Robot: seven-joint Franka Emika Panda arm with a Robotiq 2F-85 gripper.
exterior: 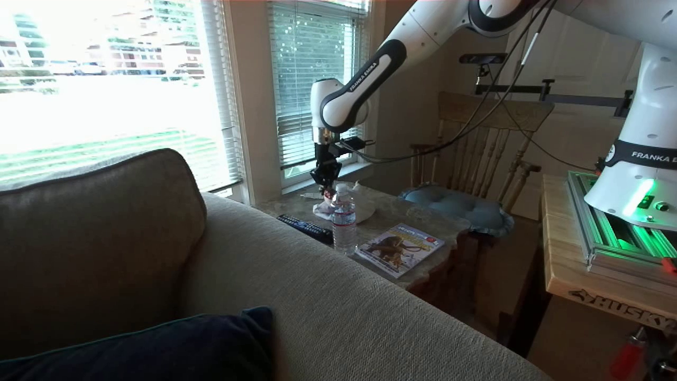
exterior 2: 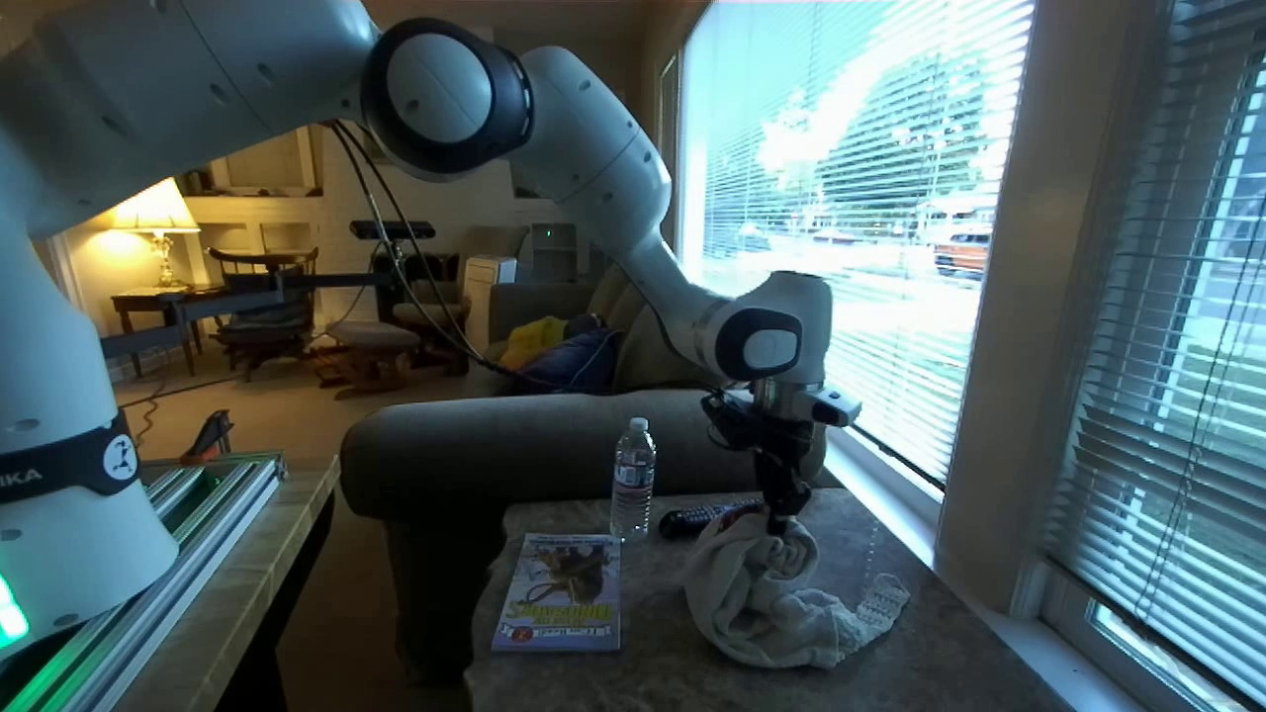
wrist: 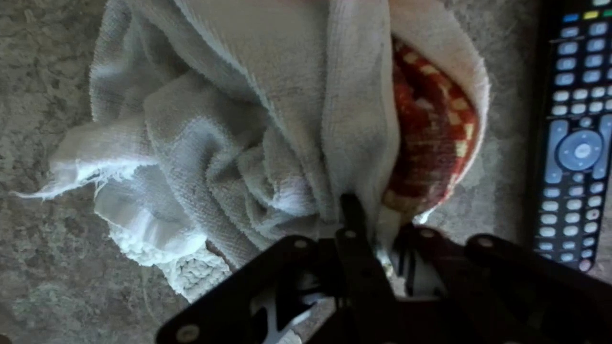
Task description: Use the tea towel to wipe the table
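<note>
Exterior view: beside a bright window point(exterior 2: 841, 178), on the table point(exterior 2: 649, 674), with tea towel point(exterior 2: 737, 603) lying bunched at right, one fold grasped in the gripper point(exterior 2: 778, 524); with magazine point(exterior 2: 562, 593) at near left, water bottle point(exterior 2: 633, 485) beyond, remote point(exterior 2: 690, 521) on the towel's far side.

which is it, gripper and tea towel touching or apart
Touching. The wrist view shows the gripper clamped on the tea towel, a fold of cloth pinched between its jaws.

White robot arm point(exterior 2: 608, 163), black gripper point(exterior 2: 779, 524) touching a crumpled off-white tea towel point(exterior 2: 737, 598) on a gray table point(exterior 2: 648, 618), remote control point(exterior 2: 687, 521) behind, magazine point(exterior 2: 560, 593) lying flat, water bottle point(exterior 2: 633, 483) upright beside it
</note>
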